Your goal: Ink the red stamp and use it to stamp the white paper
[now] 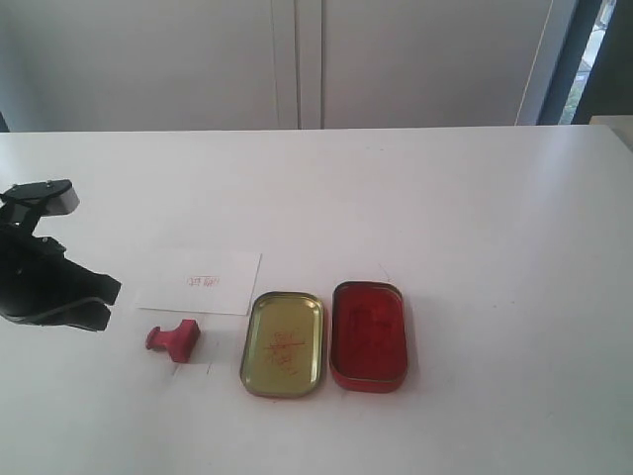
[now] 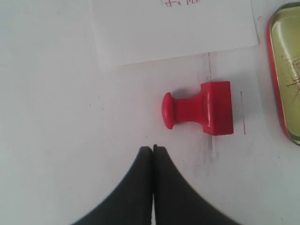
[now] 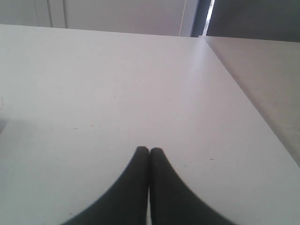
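Small red T-shaped stamp point(image 2: 201, 108) on its side beside thin white paper sheet point(image 2: 173, 33); left tool point(image 2: 153, 149) and right tool point(image 3: 149, 150) both pinched together.

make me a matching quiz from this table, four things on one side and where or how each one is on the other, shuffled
Things:
1. red stamp
2. white paper
3. gold lid
4. left gripper

Place or state:
a. shut, holding nothing
b. lying on its side
c. bears a small red imprint
d. between the stamp and the red ink tin

Pairs: 1-b, 2-c, 3-d, 4-a
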